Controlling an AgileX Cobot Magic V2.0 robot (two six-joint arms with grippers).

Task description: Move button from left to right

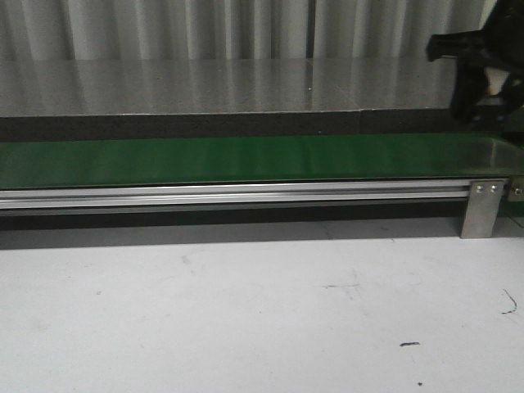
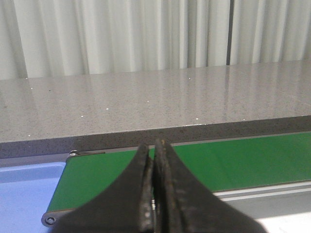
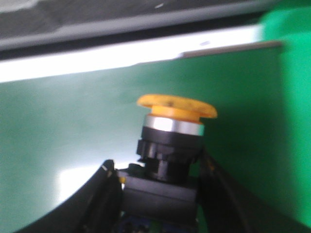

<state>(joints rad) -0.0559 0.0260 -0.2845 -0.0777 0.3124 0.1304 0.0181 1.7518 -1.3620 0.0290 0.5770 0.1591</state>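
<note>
A pale desk (image 1: 246, 311) filled the lower part of the front view, marked with a few dark scuffs. Behind it a long green conveyor belt (image 1: 246, 161) ran across from side to side, carried on a silver aluminium rail (image 1: 229, 195) with a small metal bracket (image 1: 481, 209) near the right end. Beyond the belt lay a grey speckled counter (image 1: 229, 86), and behind that hung a pale pleated curtain (image 1: 164, 29).

In the left wrist view the belt's end roller sat beside a light blue surface (image 2: 26, 194).

The right hand (image 1: 479, 70) hung dark at the upper right of the front view, above the right end of the belt. Its wrist view showed its two black fingers (image 3: 92, 204) clamped on the black square body of the button (image 3: 170, 141), one finger on each side. The button stood upright between them, orange cap on top above a silver ring, with green belt behind it. That view was somewhat blurred.

The left hand (image 2: 153, 194) had its two black fingers pressed together with nothing between them, poised over the belt's left end.
</note>
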